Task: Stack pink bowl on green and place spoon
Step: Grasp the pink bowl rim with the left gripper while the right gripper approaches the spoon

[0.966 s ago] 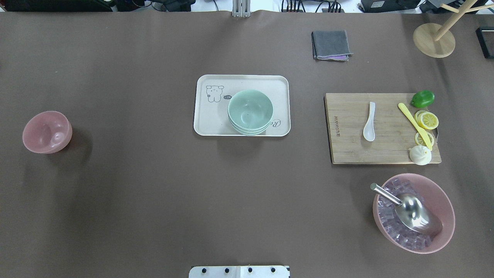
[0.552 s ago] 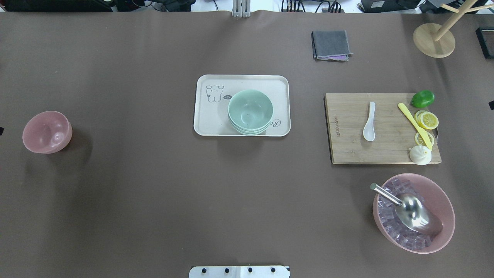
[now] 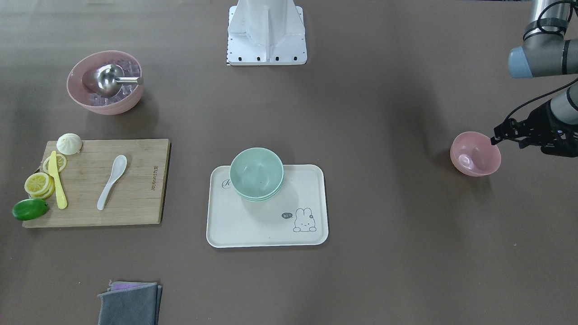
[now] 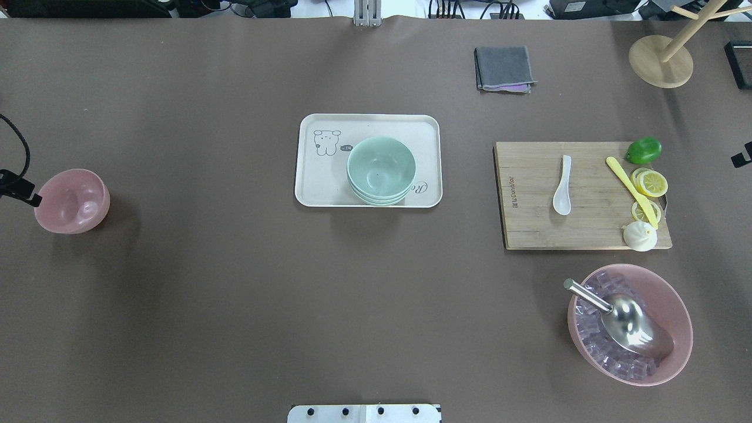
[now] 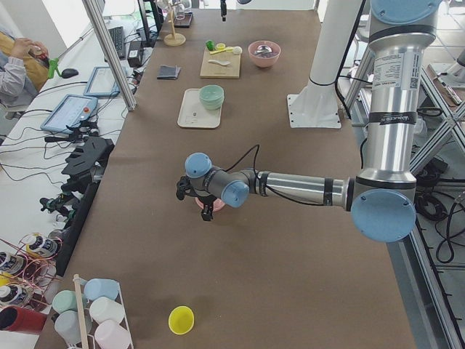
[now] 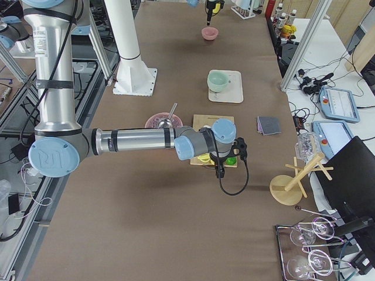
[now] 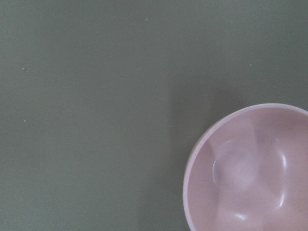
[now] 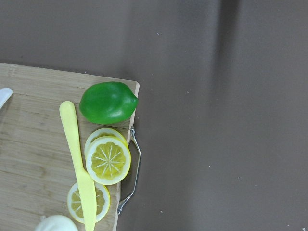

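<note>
A small pink bowl stands upright at the table's far left; it also shows in the left wrist view. Stacked green bowls sit on a white tray in the middle. A white spoon lies on a wooden cutting board at the right. My left gripper hovers just beside and above the pink bowl, jaws apart and empty. Only a sliver of my right gripper shows, right of the board near the lime; I cannot tell its state.
A lime, lemon slices, a yellow knife and a white bun sit at the board's right end. A large pink bowl with ice and a metal scoop stands front right. A grey cloth and wooden stand lie at the back.
My left gripper has come into the overhead view at the left edge, next to the pink bowl. My right gripper's tip has edged in at the right edge. Objects have not moved.
</note>
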`<act>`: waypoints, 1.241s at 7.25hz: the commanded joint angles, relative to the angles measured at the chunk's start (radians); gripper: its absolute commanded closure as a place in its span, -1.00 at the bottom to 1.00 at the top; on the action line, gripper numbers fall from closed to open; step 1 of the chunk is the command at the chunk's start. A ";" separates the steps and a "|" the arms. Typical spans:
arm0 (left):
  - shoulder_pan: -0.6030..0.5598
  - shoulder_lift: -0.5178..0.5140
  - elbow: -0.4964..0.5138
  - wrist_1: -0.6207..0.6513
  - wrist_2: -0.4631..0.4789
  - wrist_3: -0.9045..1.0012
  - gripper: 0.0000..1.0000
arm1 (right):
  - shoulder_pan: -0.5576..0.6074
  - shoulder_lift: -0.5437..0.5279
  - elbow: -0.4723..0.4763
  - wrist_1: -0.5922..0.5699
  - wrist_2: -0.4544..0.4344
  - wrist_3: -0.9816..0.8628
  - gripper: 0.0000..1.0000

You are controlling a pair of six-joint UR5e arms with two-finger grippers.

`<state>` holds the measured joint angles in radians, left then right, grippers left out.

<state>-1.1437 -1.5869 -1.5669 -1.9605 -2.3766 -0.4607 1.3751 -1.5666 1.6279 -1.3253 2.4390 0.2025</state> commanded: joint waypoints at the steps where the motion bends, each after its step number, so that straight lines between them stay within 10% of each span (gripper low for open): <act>1: 0.028 -0.022 0.033 -0.001 -0.007 -0.012 -0.58 | -0.005 0.000 -0.002 0.000 -0.002 0.000 -1.00; 5: 0.039 -0.033 0.059 -0.001 -0.007 -0.012 -0.03 | -0.010 0.000 -0.002 0.000 0.000 0.000 -1.00; 9: 0.042 -0.051 0.062 0.000 -0.012 -0.012 1.00 | -0.016 0.000 0.001 0.000 0.008 0.018 -1.00</act>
<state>-1.1020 -1.6249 -1.5065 -1.9620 -2.3865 -0.4729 1.3602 -1.5662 1.6265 -1.3253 2.4418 0.2094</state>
